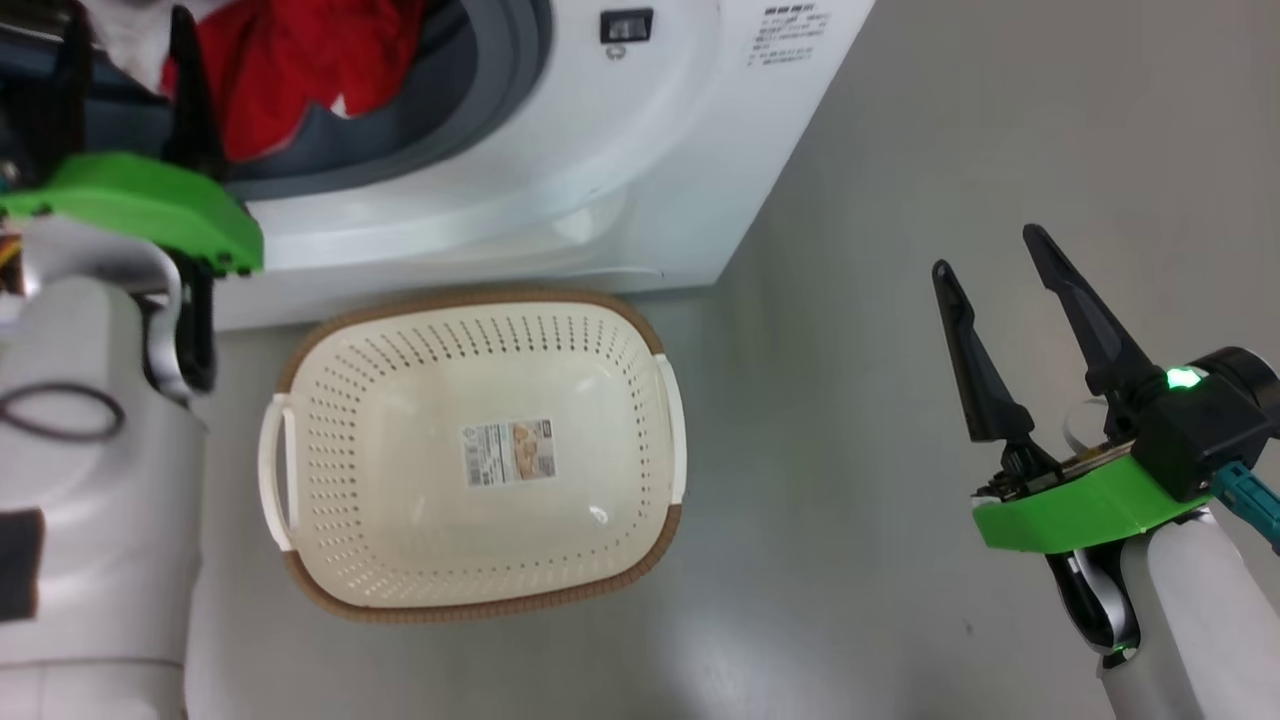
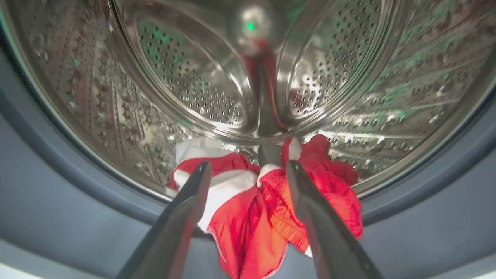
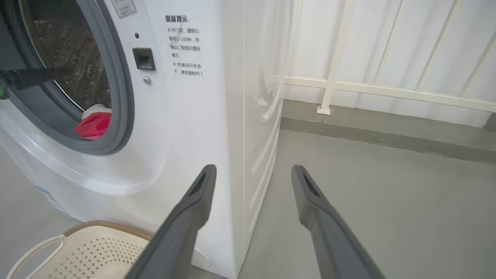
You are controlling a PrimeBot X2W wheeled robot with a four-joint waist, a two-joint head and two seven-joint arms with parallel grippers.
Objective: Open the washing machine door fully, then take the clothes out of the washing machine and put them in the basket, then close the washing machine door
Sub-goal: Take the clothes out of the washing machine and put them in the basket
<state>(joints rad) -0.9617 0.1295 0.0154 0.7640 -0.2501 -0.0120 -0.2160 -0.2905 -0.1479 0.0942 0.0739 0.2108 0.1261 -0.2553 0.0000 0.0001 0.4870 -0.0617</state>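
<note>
Our left gripper (image 2: 248,164) sits at the mouth of the washing machine (image 1: 560,150), jaws apart, one dark finger on each side of the red and white clothes (image 2: 252,217). Nothing is clamped yet, and we cannot tell whether the fingertips touch the fabric. The clothes lie heaped at the front of the steel drum (image 2: 186,77), with one red fold spilling out over the grey rubber ring (image 2: 58,201).

The main risk, as we judge it, is closing on a single loose fold. Part of the bundle could then stay behind, or slide free on the way out and land on the floor (image 1: 850,450). Reaching too deep could scrape the fingertips on the drum. Trailing cloth might also catch on the rubber ring.

The cream basket (image 1: 470,296) stands empty just beside the machine's front, below the opening, so the carry is short. Our right gripper (image 1: 985,248) hangs well apart over bare floor, jaws spread, holding nothing.
</note>
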